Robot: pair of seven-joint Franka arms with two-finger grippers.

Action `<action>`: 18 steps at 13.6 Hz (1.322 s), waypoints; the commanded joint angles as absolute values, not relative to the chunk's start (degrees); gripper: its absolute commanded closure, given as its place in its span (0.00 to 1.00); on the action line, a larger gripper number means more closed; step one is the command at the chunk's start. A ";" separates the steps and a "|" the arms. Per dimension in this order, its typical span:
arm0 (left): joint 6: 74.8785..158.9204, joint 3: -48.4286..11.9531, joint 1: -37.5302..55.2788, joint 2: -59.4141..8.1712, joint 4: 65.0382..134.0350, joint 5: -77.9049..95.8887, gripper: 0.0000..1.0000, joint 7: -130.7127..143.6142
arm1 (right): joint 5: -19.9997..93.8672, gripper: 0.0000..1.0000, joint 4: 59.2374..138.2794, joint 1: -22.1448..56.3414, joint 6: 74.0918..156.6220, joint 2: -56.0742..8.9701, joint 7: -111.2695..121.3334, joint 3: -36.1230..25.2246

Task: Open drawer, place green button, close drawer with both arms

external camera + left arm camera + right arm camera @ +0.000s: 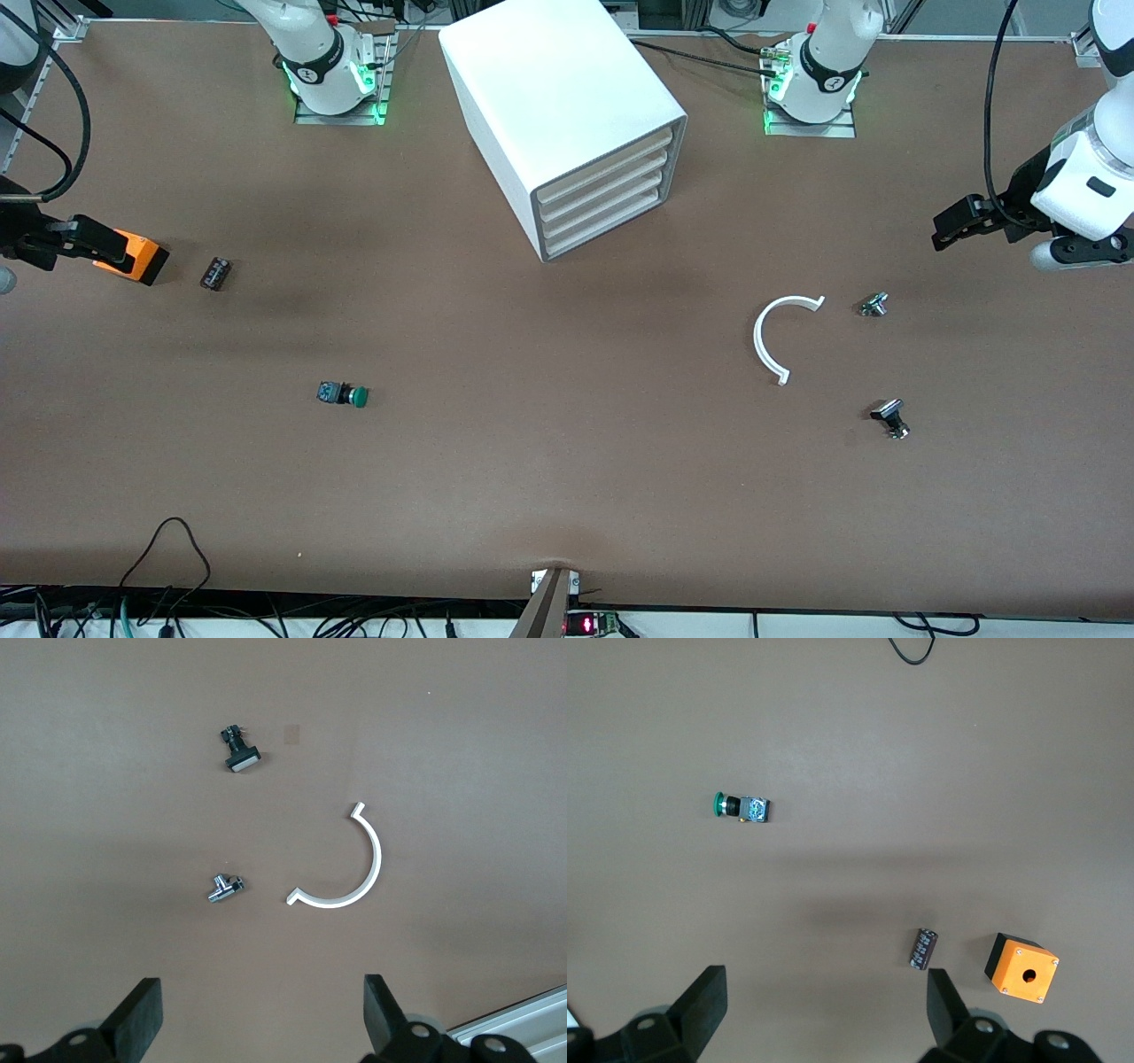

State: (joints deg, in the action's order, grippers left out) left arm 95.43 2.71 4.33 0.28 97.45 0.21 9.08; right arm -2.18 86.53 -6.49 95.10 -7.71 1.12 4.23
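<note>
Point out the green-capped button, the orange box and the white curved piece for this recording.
button (343, 394): front view, middle of its body, between blue end and green cap.
orange box (1021, 967): right wrist view, top face, beside the round hole.
white curved piece (372, 870): left wrist view, on the arc's outer bend.

I am working in a robotics lab: two white jointed robot arms (323, 58) stand bolted on metal base plates lit green at the edge of a brown matte-covered table (549, 478). Near that table's edges I see aluminium framing rails (35, 80) and loose black cables (173, 554).
</note>
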 commanded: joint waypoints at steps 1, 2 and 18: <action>94.39 2.29 3.87 -0.79 95.27 0.79 0.00 9.49 | -2.73 0.00 86.48 -6.33 94.39 -7.03 1.23 4.66; 94.39 2.29 3.87 -0.79 95.27 0.79 0.00 9.41 | -2.81 0.00 86.48 -6.24 94.39 -7.12 1.23 4.66; 93.08 2.46 3.87 -6.49 92.02 0.96 0.00 9.32 | -1.05 0.00 86.75 -2.99 99.66 -16.77 2.11 5.89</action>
